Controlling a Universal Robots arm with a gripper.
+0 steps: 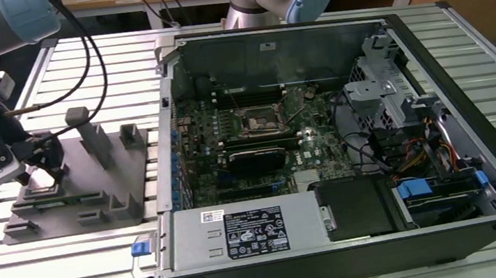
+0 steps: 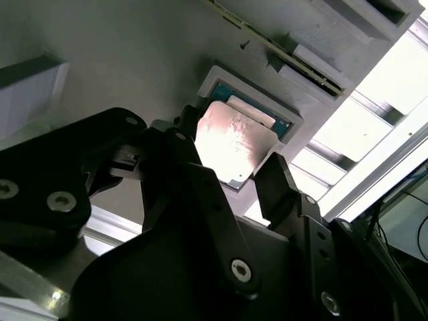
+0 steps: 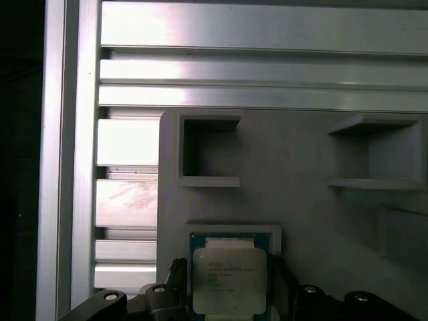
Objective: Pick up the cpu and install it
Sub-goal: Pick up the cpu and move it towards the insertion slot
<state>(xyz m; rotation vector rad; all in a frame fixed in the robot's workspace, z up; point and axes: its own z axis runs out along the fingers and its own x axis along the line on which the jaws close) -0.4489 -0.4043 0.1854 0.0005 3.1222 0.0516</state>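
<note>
Gripper (image 1: 36, 178) over grey fixture (image 1: 77, 193), exterior view's left, well apart from computer case (image 1: 323, 137).
Second wrist view: jaws open, straddling cpu (image 2: 231, 147) in its pocket. First wrist view: cpu (image 3: 229, 281) centred; close squarely on opposite edges.

Slatted aluminium table (image 1: 85, 270) bears grey fixture block (image 1: 95, 191), open computer case (image 1: 343, 149)

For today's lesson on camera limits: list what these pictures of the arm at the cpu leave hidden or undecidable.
- Contact between fingers and cpu: second wrist view shows them flanking it; whether they touch it is undecidable.
- The cpu's near edge: cut off by the frame edge in the first wrist view.
- The cpu on the grey fixture: partly hidden behind the gripper in the exterior view.
</note>
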